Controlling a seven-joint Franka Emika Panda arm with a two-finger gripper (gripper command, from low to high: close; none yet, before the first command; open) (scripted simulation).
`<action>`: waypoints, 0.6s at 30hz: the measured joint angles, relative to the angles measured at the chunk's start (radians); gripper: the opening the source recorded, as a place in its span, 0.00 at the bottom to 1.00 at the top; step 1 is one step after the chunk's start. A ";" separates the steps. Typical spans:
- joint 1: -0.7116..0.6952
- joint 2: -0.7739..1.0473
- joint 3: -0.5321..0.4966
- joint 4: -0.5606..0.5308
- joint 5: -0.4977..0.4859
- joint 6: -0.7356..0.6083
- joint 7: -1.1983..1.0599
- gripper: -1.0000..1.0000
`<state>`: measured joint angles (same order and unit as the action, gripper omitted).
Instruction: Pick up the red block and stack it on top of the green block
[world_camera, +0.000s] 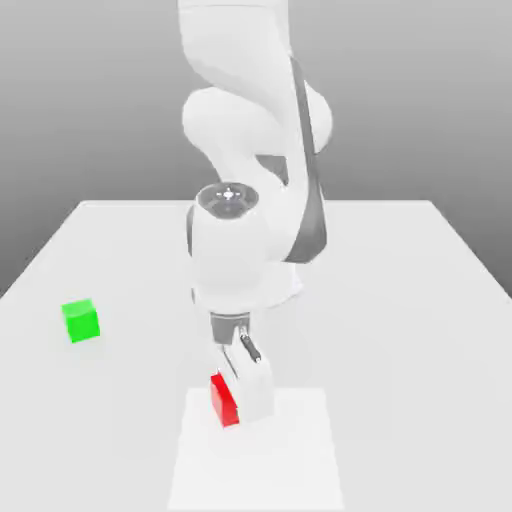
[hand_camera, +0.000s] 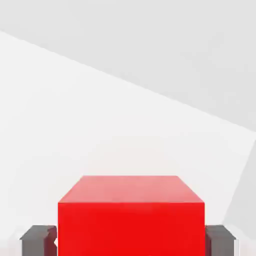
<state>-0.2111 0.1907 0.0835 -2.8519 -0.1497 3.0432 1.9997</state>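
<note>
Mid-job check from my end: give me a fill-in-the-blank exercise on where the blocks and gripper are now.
1. The red block is ____ the two fingers of the gripper.
2. The green block lies toward the exterior view's ____, seen from the red block.
3. Stacked on top of the green block is ____.
4. The block farther from the gripper is the ____ one.

Missing words: between; left; nothing; green.

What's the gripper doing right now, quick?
Gripper: closed on the red block, one finger against each side.
</note>
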 joint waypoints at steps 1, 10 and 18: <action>0.000 0.000 0.000 0.000 0.000 0.001 0.000 0.00; -0.008 -0.225 0.054 -0.033 0.163 -0.189 -0.117 0.00; -0.153 -0.314 -0.104 -0.049 0.126 -0.265 -0.345 0.00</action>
<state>-0.3646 -0.1236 -0.0210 -2.9008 -0.0234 2.7782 1.6550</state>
